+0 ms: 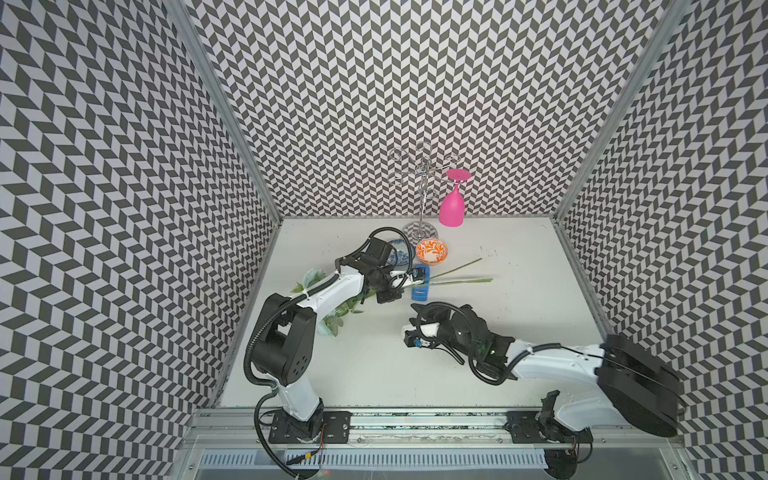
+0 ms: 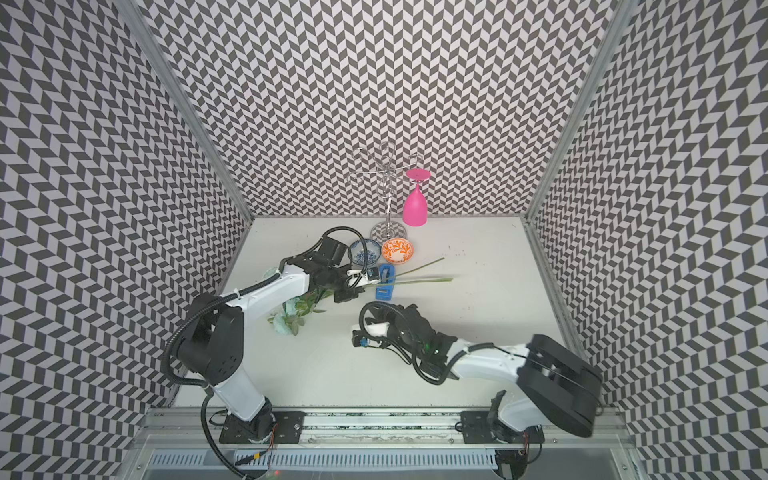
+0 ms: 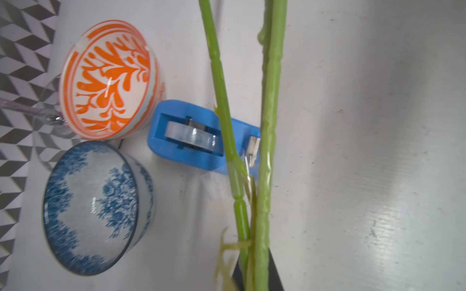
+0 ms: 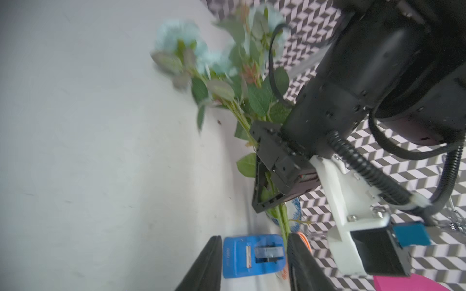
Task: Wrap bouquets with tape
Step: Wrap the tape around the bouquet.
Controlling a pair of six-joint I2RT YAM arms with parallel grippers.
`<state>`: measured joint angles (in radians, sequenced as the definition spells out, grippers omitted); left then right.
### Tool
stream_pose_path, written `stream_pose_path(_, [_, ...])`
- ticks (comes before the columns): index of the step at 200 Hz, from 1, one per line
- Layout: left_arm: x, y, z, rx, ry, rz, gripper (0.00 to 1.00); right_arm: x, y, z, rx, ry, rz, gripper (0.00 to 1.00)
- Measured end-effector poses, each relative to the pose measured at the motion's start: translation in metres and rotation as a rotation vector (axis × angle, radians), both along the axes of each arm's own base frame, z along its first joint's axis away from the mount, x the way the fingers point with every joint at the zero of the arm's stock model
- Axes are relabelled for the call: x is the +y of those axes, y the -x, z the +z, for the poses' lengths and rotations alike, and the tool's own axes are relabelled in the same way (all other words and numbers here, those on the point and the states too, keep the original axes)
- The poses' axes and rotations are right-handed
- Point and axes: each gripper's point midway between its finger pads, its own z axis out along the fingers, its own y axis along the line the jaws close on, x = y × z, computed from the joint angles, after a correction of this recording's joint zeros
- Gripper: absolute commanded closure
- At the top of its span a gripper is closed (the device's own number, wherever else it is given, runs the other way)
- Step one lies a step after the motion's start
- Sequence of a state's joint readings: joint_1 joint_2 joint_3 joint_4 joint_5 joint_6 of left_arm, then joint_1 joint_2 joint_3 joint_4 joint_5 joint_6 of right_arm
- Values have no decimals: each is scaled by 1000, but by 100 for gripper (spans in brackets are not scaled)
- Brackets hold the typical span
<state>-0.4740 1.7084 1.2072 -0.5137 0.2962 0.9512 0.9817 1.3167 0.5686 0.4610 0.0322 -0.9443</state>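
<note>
Left gripper (image 1: 395,287) is pinched tight on the stems of the bouquets (image 3: 271,100). Their blooms lie toward the left of the table (image 1: 519,332), and the stems run rightward across the blue tape (image 1: 420,283). Right gripper (image 4: 254,236) hovers nearer the front, jaws spread and empty.

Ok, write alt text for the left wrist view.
Two green bouquet stems cross the frame, passing over a blue tape dispenser on a white table. An orange-patterned bowl and a blue-patterned bowl stand beside the dispenser.
</note>
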Motion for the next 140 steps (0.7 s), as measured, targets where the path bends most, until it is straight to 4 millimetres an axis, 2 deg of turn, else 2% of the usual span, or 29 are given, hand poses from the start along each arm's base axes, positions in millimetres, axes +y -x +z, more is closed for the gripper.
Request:
stream_pose_path(21, [2,-3,8,-45,9,10,100,-13,18,41,166,-148,67,35])
stream_pose_path(37, [0,-6,16,-83,24,11,100,-27,16,76,287,-254,92,31])
stream_pose_path(51, [-1,-8,20,-110,33,11,100,-46,-2,110,391,-358,71,28])
stream_pose_path(66, [0,-9,21,-142,33,17,100,-73,-31,147,476,-470,12,26])
stream_pose_path(88, [3,-6,16,-185,21,23,100,-106,-80,175,590,-563,-115,30])
stream_pose_path(100, [5,-4,14,-216,10,25,100,-113,-107,177,656,-571,-173,32])
stream_pose_path(113, [7,-3,13,-257,-2,27,100,-113,-133,161,747,-536,-225,33])
stream_pose_path(123, [6,-2,13,-289,-10,24,100,-107,-149,138,831,-473,-238,35])
stream_pose_path(140, [3,-2,15,-348,-23,18,100,-95,-164,92,977,-356,-253,35])
